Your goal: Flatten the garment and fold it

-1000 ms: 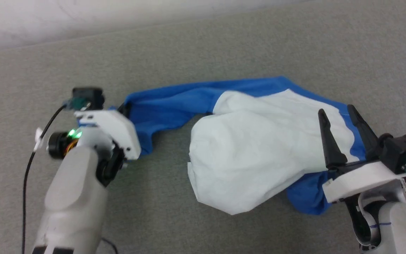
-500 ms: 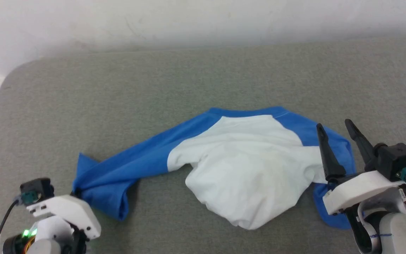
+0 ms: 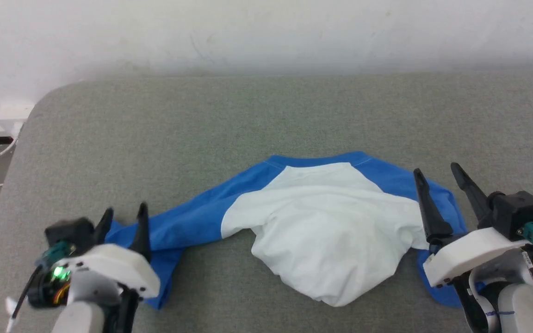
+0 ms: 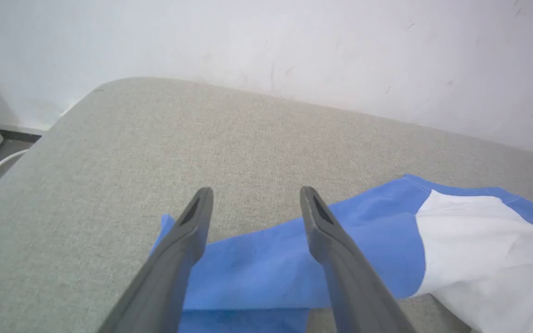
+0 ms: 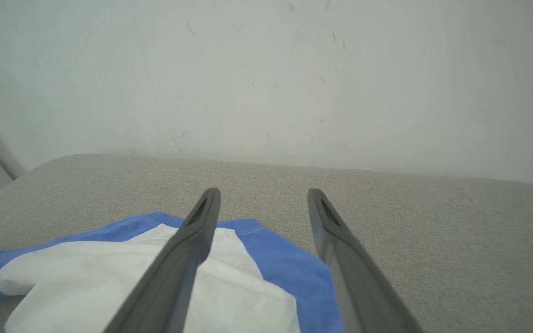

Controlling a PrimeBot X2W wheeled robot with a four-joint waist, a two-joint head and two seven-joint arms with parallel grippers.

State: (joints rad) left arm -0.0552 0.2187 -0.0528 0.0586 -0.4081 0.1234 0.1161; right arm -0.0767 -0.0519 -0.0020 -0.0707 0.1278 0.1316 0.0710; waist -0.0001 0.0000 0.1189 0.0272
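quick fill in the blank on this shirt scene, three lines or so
1. The garment has a white body and ____ sleeves.
2. It lies crumpled on a ____-coloured padded surface.
3. The left claw and the right claw both stand ____, holding nothing.

Missing words: blue; grey; open
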